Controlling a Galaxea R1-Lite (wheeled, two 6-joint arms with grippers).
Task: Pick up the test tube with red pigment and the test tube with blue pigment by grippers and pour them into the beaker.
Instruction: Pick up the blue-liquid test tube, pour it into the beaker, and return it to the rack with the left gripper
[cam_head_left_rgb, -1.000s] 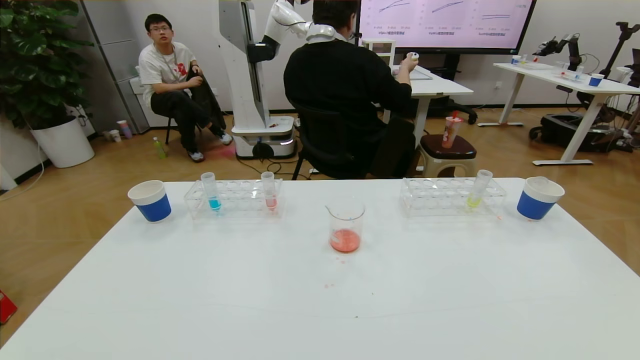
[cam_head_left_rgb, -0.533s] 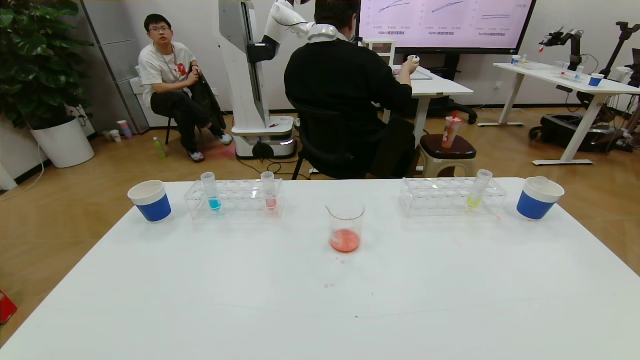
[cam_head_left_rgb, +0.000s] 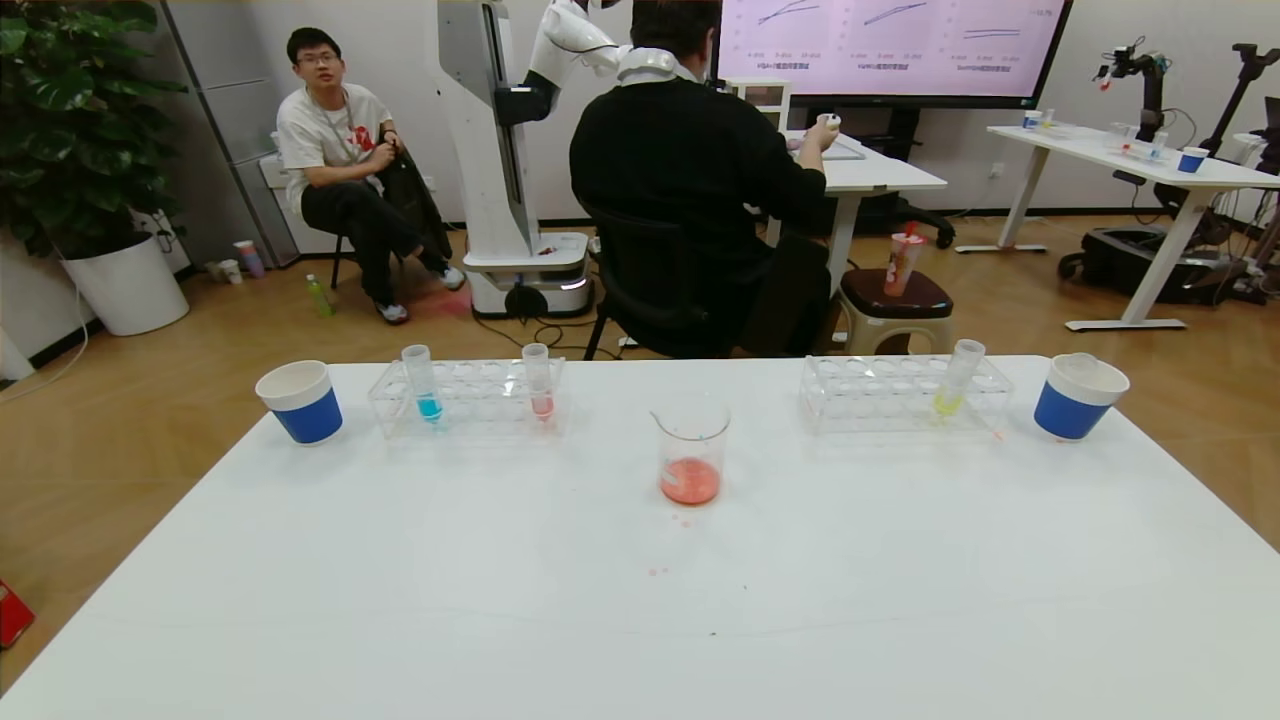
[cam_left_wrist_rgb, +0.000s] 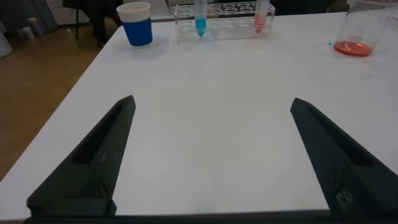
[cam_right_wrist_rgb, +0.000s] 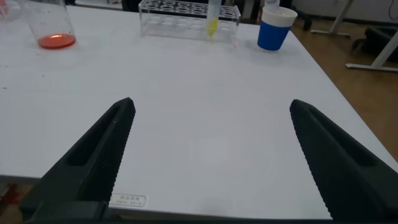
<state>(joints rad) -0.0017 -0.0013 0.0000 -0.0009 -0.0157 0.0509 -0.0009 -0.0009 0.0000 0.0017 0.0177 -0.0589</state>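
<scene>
My white worktop (cam_head_left_rgb: 400, 600) holds everything. Both racks are see-through: the left rack (cam_head_left_rgb: 467, 397) holds the blue tube (cam_head_left_rgb: 424, 385) and the red tube (cam_head_left_rgb: 539, 383). The beaker (cam_head_left_rgb: 690, 449) in the middle has red liquid at the bottom. My left tool (cam_left_wrist_rgb: 211, 155) and right tool (cam_right_wrist_rgb: 211, 155) are spread wide apart, holding nothing.

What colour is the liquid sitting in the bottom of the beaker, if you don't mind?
Orange-red; the beaker shows it best in the head view.
</scene>
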